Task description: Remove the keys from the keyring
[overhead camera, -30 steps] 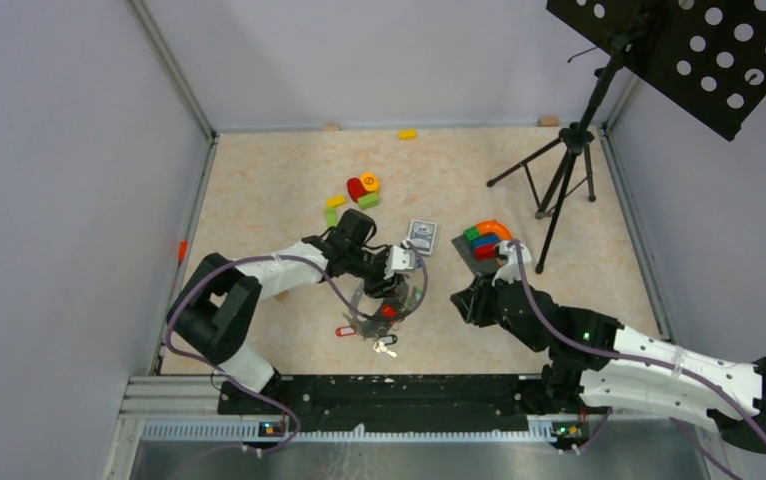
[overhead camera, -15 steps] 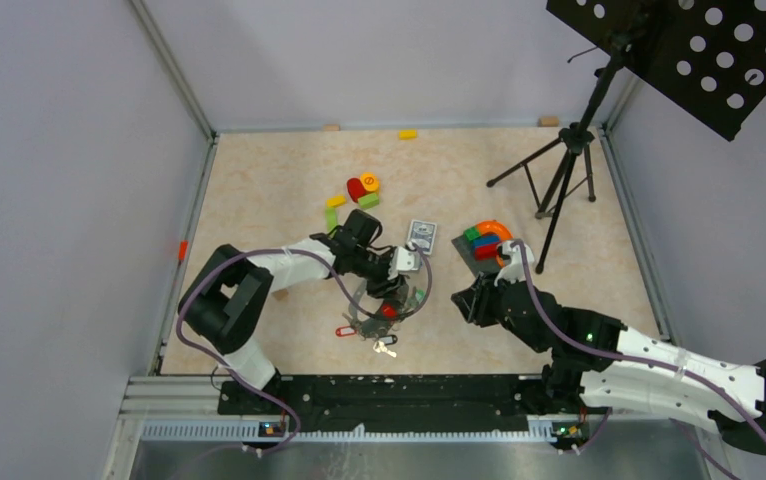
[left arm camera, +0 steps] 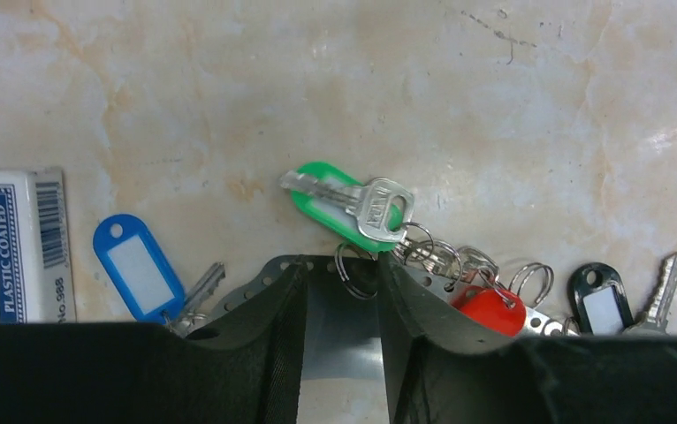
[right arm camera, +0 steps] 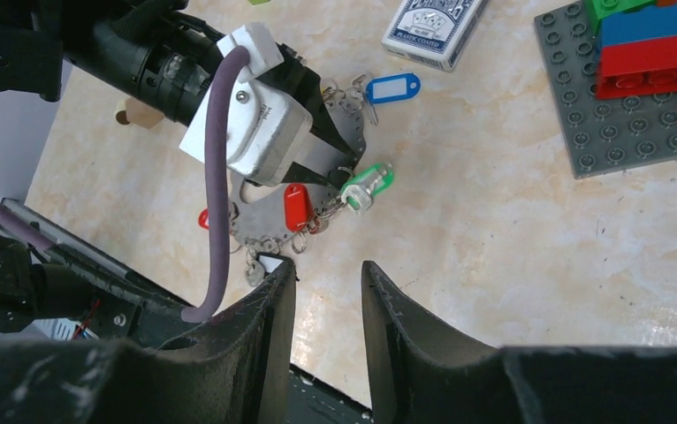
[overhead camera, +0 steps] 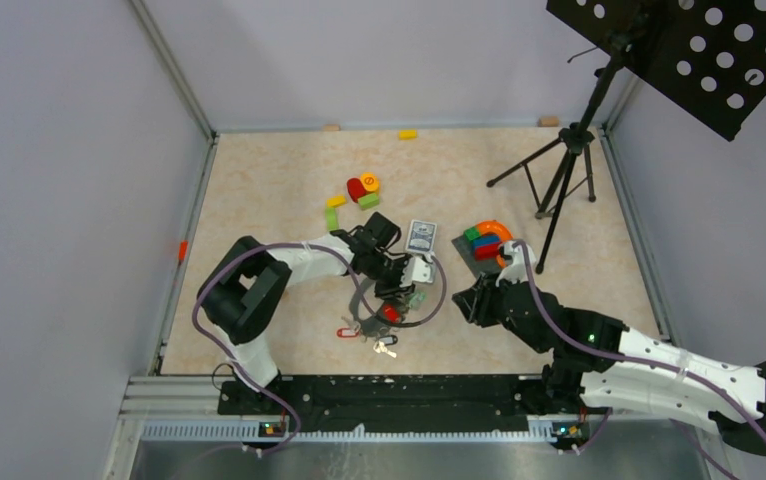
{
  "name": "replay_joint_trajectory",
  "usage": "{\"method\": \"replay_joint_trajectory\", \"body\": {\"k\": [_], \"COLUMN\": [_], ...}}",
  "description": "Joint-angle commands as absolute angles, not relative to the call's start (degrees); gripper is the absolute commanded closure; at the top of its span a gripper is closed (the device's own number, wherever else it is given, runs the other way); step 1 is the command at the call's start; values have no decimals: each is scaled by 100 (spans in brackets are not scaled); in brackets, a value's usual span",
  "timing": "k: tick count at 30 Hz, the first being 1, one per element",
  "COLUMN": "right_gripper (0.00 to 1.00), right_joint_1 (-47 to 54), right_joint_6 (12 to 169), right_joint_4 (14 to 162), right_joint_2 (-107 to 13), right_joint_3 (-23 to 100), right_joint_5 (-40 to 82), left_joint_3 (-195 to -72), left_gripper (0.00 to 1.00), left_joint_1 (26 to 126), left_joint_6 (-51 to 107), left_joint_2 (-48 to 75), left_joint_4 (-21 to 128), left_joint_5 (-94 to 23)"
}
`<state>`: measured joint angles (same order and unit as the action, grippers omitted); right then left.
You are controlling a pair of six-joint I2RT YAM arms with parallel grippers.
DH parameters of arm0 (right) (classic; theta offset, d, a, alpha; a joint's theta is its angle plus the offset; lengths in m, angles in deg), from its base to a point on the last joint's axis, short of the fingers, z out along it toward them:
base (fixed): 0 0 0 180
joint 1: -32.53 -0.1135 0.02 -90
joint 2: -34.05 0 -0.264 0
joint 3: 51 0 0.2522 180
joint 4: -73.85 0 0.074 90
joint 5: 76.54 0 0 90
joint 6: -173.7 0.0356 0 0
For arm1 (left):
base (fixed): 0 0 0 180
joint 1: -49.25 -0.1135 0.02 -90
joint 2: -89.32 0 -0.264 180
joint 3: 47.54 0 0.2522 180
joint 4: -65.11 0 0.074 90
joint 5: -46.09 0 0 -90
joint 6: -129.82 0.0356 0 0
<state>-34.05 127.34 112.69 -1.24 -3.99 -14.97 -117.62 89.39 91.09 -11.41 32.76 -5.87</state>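
Green-tagged key [left arm camera: 353, 201] lies flat, blade leftward in left wrist view.

Keys [left arm camera: 379, 212] silver; tags [left arm camera: 136, 269] green, blue, red, perhaps black. Card box [left arm camera: 8, 243] blue-white. Table [left arm camera: 538, 106] beige marbled.

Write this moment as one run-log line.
left gripper open around small ring by green-tagged key | right gripper open, empty, clear of keys | card box beside bunch
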Motion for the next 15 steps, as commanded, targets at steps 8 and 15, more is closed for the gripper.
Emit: {"method": "replay_joint_trajectory", "body": {"k": [8,15], "right_gripper": [67,67], "right_joint_1": [-3437,-3435], "right_joint_6": [12767,12770], "right_joint_4": [11362,11396], "right_joint_2": [32,51], "right_joint_3": [-402,-393], "right_joint_5": [-1621,-1656], "left_joint_3": [-12001,-12250], "left_gripper": [77,100], "left_joint_1": [9026,9030], "left_joint_6": [9350,9508], "left_joint_2": [-1366,-1504], "left_joint_4": [2850,2186], "left_joint_5": [-705,-465]}}
